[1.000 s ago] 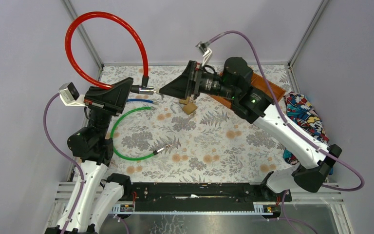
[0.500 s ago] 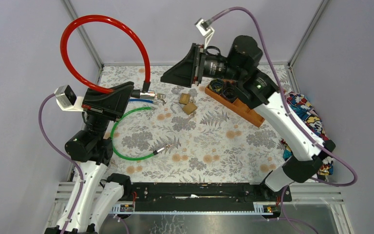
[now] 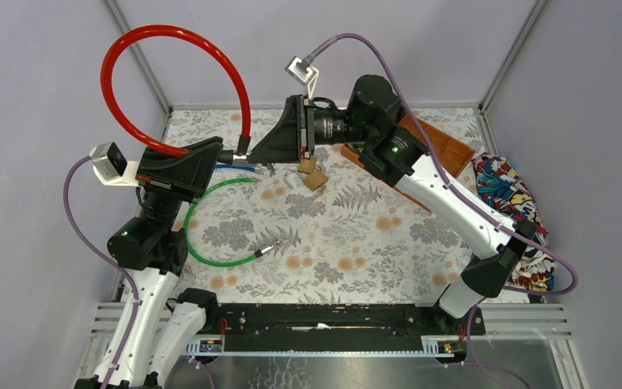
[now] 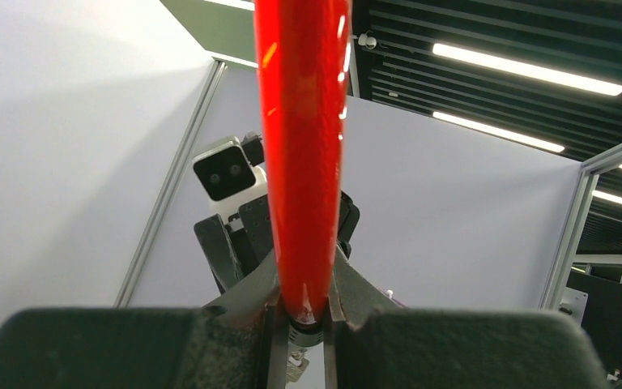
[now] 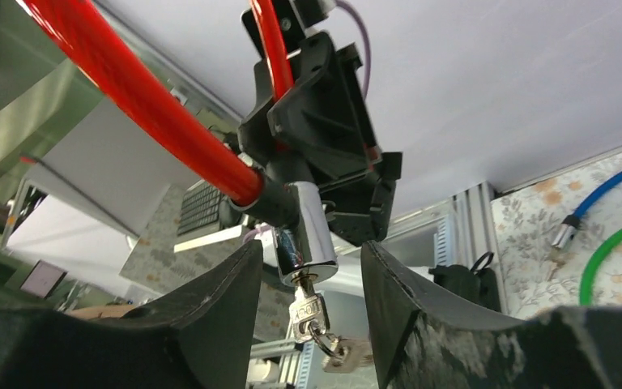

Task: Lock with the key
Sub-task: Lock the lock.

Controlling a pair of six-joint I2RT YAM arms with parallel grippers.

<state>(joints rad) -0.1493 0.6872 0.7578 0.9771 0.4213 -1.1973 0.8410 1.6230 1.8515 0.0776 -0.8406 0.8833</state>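
A red cable lock [image 3: 142,50] loops up over the back left corner. My left gripper [image 3: 225,152] is shut on it near its chrome cylinder [image 3: 241,151]; in the left wrist view the red cable [image 4: 304,162] rises between the fingers [image 4: 271,340]. The cylinder shows in the right wrist view [image 5: 312,235] with a silver key [image 5: 308,312] in its keyhole and a second key hanging on a ring. My right gripper [image 3: 257,156] is open, its fingers on either side of the key [image 5: 311,316], not touching it.
Two brass padlocks [image 3: 311,173] lie on the floral mat below the right gripper. A green cable [image 3: 210,227] and a blue cable [image 3: 231,168] lie at the left. A wooden tray [image 3: 433,150] stands at the back right, a patterned cloth [image 3: 506,194] at the right edge.
My right gripper has swung left and now straddles the key at the lock cylinder. The left gripper holds the lock steady.
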